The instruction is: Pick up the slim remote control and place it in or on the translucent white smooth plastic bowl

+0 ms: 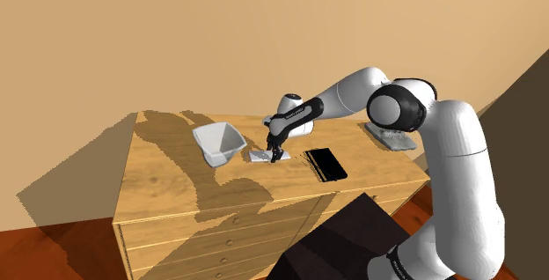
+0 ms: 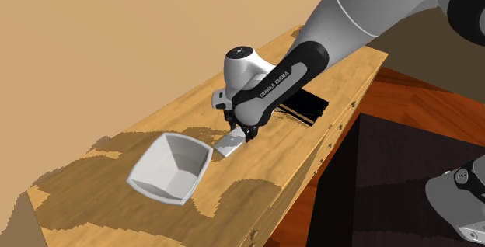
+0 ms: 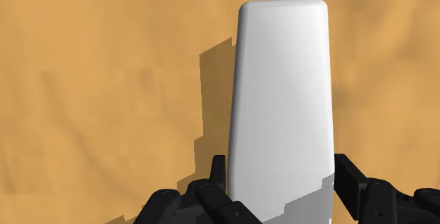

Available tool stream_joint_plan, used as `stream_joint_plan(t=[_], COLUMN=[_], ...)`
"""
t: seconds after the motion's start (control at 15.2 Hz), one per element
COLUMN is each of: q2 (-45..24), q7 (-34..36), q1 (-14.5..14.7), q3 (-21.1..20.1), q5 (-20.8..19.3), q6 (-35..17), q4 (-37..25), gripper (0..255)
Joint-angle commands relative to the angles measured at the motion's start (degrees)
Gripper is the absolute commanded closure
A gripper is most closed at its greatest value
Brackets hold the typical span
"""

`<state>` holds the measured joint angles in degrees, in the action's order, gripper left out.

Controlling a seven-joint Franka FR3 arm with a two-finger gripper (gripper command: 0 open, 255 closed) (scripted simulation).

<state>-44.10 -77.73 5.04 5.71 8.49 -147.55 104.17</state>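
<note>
The gripper (image 1: 276, 155) (image 2: 247, 134) (image 3: 280, 163) is pointing down at the wooden dresser top (image 1: 176, 190) (image 2: 93, 200) (image 3: 106, 82), just beside the white bowl (image 1: 211, 153) (image 2: 172, 166). Its fingers (image 3: 217, 177) are standing a remote's width apart and are pressing against both long sides of the slim white remote (image 1: 259, 157) (image 2: 228, 146) (image 3: 282, 89) at one end. The rest of the remote is extending out beyond the fingertips.

The remote is lying flat or nearly flat at the dresser surface and is casting a shadow on the wood. Whether it is resting on the wood or raised slightly cannot be determined. It is sitting near the bowl, apart from it, on the side towards the shoulder view's right.

The bowl is standing upright on the dresser top.

A flat black object (image 1: 325, 164) (image 2: 299, 106) is lying on the dresser beyond the remote from the bowl. A grey object (image 1: 391, 136) is lying further from the bowl again, well apart from it, under the white arm (image 1: 457, 173).
</note>
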Motion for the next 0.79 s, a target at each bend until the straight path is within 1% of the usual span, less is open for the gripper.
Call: stream_joint_plan(t=[0.0,0.73], q2=[1.2,8.2], q7=[0.1,0.76], q1=[0.11,0.83], q3=[0.18,1.16], q5=[-0.16,-1.11], q6=[0.95,6.01], q4=[0.24,2.19], gripper=[255,255])
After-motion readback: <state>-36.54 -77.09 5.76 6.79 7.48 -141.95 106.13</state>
